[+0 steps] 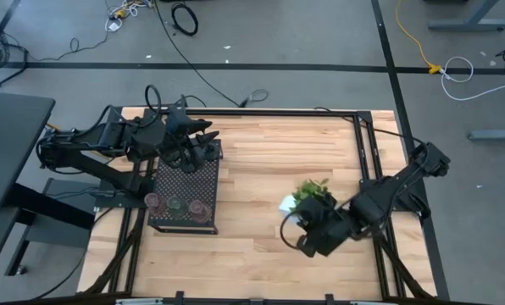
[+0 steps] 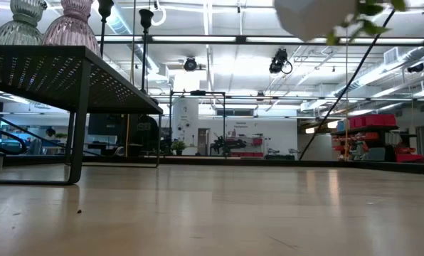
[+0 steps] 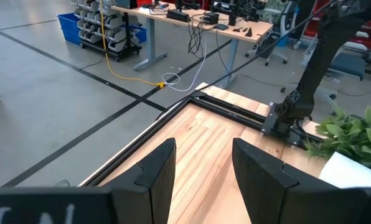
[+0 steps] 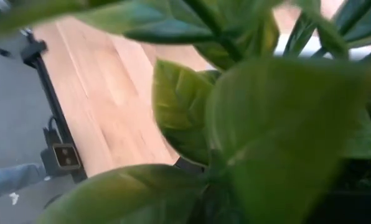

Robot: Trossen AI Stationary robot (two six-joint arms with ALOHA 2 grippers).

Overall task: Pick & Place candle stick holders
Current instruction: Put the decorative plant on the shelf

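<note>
The black perforated stand [image 1: 185, 191] stands at the table's left. Three squat glass holders [image 1: 174, 203] sit on its near end; the low view shows a greenish one [image 2: 23, 21] and a pinkish one [image 2: 73, 25]. Black thin-stemmed holders [image 1: 208, 153] stand on its far end, and their stems show in the low view [image 2: 146, 32]. My left gripper [image 3: 204, 149] is open and empty, above the stand's far end [image 1: 203, 133]. My right gripper [image 1: 310, 235] is at the green plant [image 1: 313, 193] with its white pot [image 1: 287, 204], which is lifted off the table [image 2: 311, 14]. My right gripper holds the leafy plant, which is clear of the table with its white pot [image 2: 311, 14] high up and turned toward the table's left. Leaves [image 4: 260, 124] fill the wrist view and hide the fingers, so I cannot tell which part it has.
Bare wooden tabletop [image 1: 261, 161] lies between the stand and the plant. A black frame rail [image 1: 363, 152] runs along the table's right side and far edge. The stand's legs [image 2: 75, 142] rest on the table.
</note>
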